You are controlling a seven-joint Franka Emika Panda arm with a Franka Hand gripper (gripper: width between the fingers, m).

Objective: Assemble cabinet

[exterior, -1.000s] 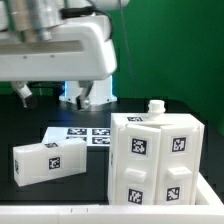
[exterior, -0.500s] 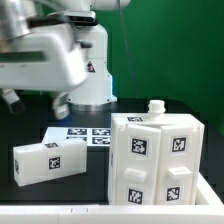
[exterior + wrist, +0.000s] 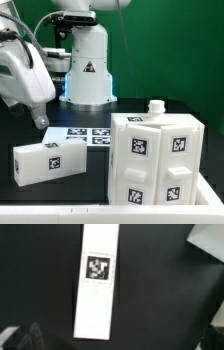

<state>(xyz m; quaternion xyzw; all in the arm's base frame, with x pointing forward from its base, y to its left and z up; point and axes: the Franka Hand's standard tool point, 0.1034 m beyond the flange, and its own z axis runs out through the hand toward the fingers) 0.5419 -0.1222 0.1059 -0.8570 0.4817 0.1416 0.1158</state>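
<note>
My gripper [image 3: 120, 341] hung with fingers spread wide and empty, I think so that it could take the white tagged block [image 3: 97, 286] lying under it. The cabinet [image 3: 155, 160] stood upright at the exterior view's right, well apart.

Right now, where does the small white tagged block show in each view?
Exterior view: the small white tagged block lies low at the exterior view's left, apart from the cabinet at the right.
Wrist view: most likely the same block, a long white strip with one tag through the picture's middle.
Shared landmark: the black table under it.
</note>
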